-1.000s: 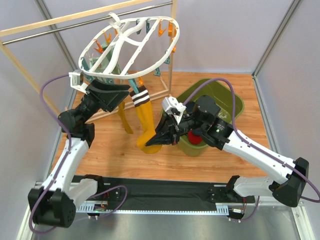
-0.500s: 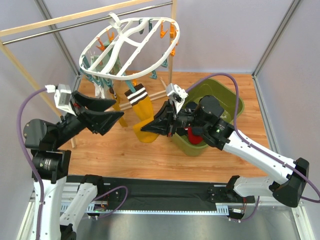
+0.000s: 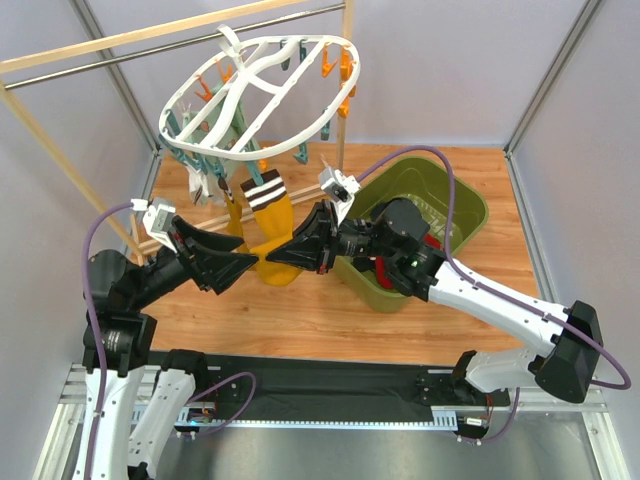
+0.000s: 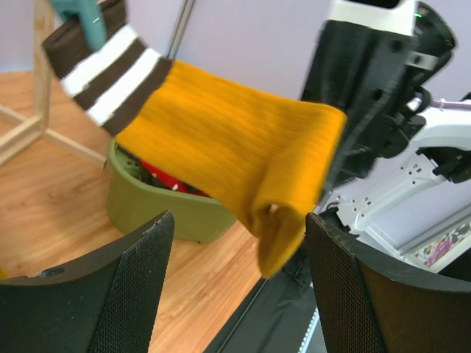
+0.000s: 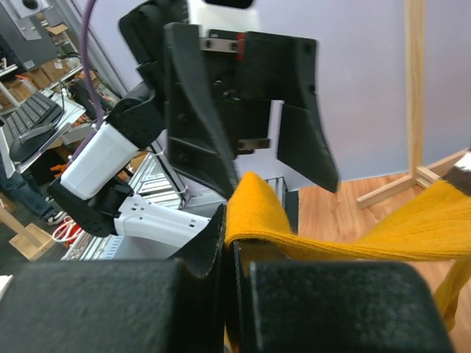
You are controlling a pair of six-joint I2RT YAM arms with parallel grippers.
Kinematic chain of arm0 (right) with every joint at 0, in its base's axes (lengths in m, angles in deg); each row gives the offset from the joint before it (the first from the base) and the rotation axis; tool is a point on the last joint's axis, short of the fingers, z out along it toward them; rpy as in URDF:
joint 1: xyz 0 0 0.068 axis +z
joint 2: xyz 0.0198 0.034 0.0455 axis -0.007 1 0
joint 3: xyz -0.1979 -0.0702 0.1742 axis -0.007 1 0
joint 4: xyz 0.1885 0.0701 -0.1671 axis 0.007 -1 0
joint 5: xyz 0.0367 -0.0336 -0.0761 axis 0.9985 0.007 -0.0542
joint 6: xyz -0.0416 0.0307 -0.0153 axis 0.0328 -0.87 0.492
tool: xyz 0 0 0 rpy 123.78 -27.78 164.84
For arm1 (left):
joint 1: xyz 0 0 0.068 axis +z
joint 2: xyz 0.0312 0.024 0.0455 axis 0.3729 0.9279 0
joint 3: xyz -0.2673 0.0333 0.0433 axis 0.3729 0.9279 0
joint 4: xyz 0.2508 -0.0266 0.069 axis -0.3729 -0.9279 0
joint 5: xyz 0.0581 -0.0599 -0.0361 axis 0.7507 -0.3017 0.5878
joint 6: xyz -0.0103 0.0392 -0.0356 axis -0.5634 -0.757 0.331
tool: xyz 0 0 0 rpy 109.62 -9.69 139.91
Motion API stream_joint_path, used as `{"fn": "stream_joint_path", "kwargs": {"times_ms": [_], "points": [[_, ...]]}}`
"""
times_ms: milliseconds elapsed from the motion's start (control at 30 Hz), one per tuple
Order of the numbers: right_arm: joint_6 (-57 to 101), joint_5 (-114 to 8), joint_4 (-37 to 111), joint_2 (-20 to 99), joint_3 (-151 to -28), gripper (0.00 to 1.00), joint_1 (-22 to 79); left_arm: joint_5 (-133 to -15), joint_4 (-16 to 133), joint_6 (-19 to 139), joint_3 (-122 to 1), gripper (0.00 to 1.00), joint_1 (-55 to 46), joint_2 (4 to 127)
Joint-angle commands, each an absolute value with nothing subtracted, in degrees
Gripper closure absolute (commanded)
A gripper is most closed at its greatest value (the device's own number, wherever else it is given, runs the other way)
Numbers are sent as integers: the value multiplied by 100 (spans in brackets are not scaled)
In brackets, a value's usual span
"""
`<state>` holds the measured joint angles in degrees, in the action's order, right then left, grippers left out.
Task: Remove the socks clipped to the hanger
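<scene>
Mustard sock (image 5: 412,220) in R tool (image 5: 229,246) pinch.

The hanger (image 3: 260,95) hangs from the rail frame (image 3: 100,44) at back left; a sock (image 3: 272,228) hangs beneath it, between the left gripper (image 3: 240,270) and the right gripper (image 3: 276,257); the bin (image 3: 470,215) sits to their right

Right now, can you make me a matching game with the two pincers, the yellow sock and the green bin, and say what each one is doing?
Things:
1. left pincer
2. right pincer
3. yellow sock
4. green bin

What it is doing:
A. standing on the wooden table
B. wide open, holding nothing
C. clipped up by its striped top
D. squeezed shut on soft fabric

Pairs: 1-B, 2-D, 3-C, 4-A
</scene>
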<state>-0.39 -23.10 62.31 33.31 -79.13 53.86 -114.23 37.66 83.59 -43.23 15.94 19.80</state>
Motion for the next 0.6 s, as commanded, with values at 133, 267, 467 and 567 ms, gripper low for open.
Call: {"fn": "stream_joint_path", "kwargs": {"times_ms": [133, 267, 467, 567], "points": [[147, -2506, 6678, 3194, -7795, 100, 5620, -11278, 4451, 9002, -3960, 20, 1610, 1817], [130, -2603, 6749, 3141, -7724, 100, 5637, -11498, 4916, 9204, -3810, 21, 1610, 1684], [94, -2699, 6854, 3141, -7636, 100, 5673, -11823, 6068, 9907, -3292, 22, 1610, 1579], [51, -2717, 6889, 3167, -7654, 100, 5655, -11841, 6148, 9925, -3239, 25, 1610, 1553]]}}
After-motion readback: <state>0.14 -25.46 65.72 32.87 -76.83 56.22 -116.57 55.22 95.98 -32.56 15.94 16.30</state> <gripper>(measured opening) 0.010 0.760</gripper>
